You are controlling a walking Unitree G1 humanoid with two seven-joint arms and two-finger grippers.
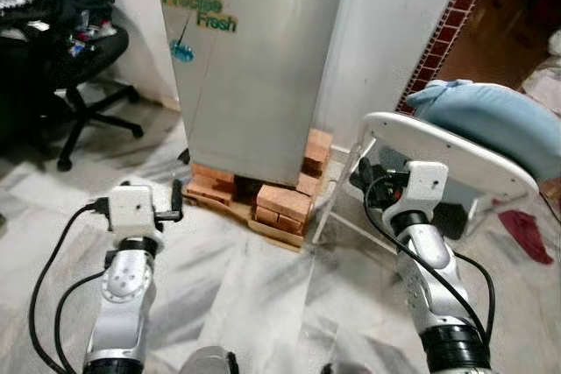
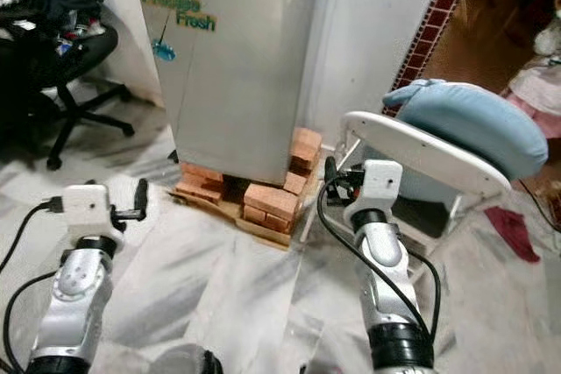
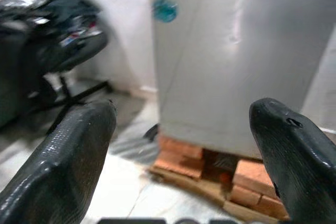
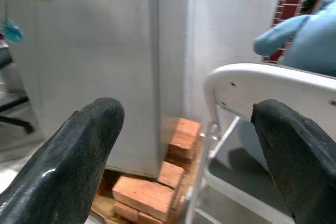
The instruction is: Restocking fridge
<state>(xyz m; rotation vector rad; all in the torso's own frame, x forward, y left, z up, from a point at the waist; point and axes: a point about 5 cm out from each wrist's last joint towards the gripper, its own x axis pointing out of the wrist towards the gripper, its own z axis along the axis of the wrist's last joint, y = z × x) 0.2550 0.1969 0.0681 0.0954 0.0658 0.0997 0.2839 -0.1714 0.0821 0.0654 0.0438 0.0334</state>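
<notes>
A silver fridge [image 1: 254, 67] with a green "Fresh" logo stands straight ahead with its door closed, raised on red bricks [image 1: 282, 205] and a wooden board. My left gripper [image 1: 177, 202] is held out low in front of the fridge's left corner. It is open with nothing between its fingers [image 3: 79, 145]. My right gripper [image 1: 359, 172] reaches toward the gap between the fridge and a white chair. It is also open and holds nothing, fingers [image 4: 84, 140] wide apart. Both stay short of the fridge.
A white chair [image 1: 456, 148] carrying a light blue cushion [image 1: 495, 116] stands close on the right of the fridge. A black office chair [image 1: 74, 63] piled with things is at the left. A red cloth [image 1: 528, 236] lies on the marble floor.
</notes>
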